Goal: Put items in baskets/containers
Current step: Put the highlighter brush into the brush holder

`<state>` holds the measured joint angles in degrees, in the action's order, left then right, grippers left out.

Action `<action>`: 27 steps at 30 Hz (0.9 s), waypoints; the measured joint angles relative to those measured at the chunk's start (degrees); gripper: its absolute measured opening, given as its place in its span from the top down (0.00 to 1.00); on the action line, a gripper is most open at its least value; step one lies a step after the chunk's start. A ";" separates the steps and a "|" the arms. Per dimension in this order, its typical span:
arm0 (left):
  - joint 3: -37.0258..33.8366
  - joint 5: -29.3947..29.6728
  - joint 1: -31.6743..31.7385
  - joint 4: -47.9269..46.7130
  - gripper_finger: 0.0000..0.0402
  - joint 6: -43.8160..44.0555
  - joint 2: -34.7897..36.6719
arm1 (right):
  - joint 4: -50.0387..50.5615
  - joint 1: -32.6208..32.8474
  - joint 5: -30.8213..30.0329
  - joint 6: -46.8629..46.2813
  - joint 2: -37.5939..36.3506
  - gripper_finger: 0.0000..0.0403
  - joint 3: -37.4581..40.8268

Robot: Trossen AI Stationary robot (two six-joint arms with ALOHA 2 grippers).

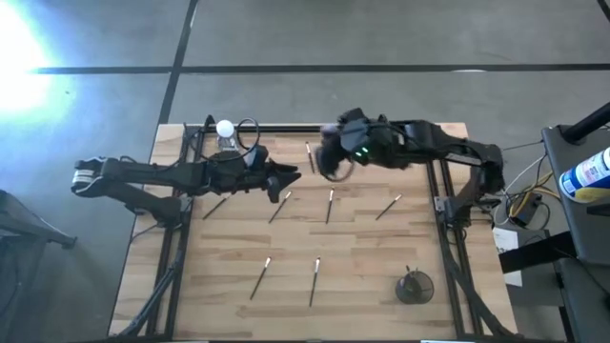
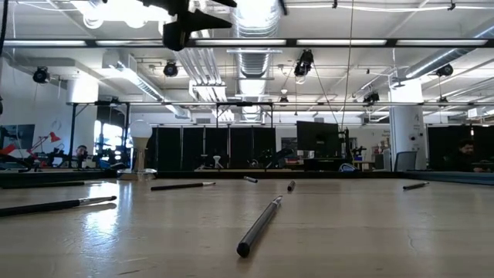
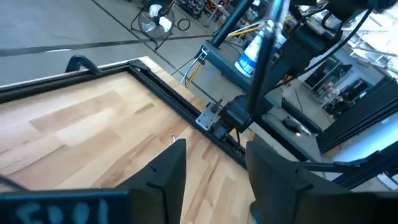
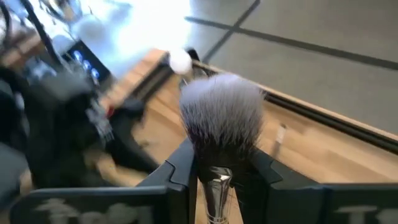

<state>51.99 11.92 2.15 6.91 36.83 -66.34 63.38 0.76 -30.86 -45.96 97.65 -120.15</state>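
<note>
Right wrist view: my right claw (image 4: 219, 171) is clamped on the big brush (image 4: 222, 121), its fluffy head up, held above the far side of the counter (image 1: 362, 272). My left claw (image 1: 286, 180) hangs over the counter with fingers apart, gripping nothing. Thin brushes (image 1: 330, 206) lie scattered on the wood; the dark cup (image 1: 415, 287) sits near the front right corner.
</note>
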 joint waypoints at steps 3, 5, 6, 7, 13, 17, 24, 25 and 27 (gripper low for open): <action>-0.78 -0.02 0.00 0.43 0.60 -1.24 1.52 | 5.90 4.00 -1.83 -2.24 -2.09 0.83 1.05; -1.55 -0.03 0.00 0.54 0.60 -1.24 2.04 | 8.13 7.04 -2.33 -4.07 -3.59 0.83 2.78; -2.13 -0.04 0.00 0.52 0.60 -1.22 2.19 | 8.94 8.65 -2.33 -4.96 -4.06 0.83 3.82; -2.75 -0.03 0.00 0.28 0.60 -1.15 2.28 | 9.31 10.17 -2.36 -6.03 -4.87 0.83 5.10; -4.72 -0.07 0.00 1.54 0.60 -1.10 2.31 | 9.73 18.86 -3.06 -12.91 -12.72 0.83 16.37; -6.02 -0.39 0.00 2.57 0.60 -1.09 2.31 | 7.68 25.95 -4.12 -18.20 -19.41 0.83 26.49; -7.35 -0.36 0.00 2.39 0.60 -1.40 2.16 | 3.17 38.99 -8.08 -26.51 -27.59 0.83 41.59; -7.37 -0.34 0.00 2.47 0.60 -1.49 2.16 | 3.16 40.83 -9.11 -27.80 -28.05 0.83 42.94; -7.35 -0.16 0.00 2.57 0.60 -1.90 2.16 | 3.18 44.23 -11.23 -30.28 -28.95 0.83 45.40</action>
<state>44.64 11.76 2.15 9.47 34.93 -64.18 66.56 44.99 -42.09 -76.24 68.70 -74.75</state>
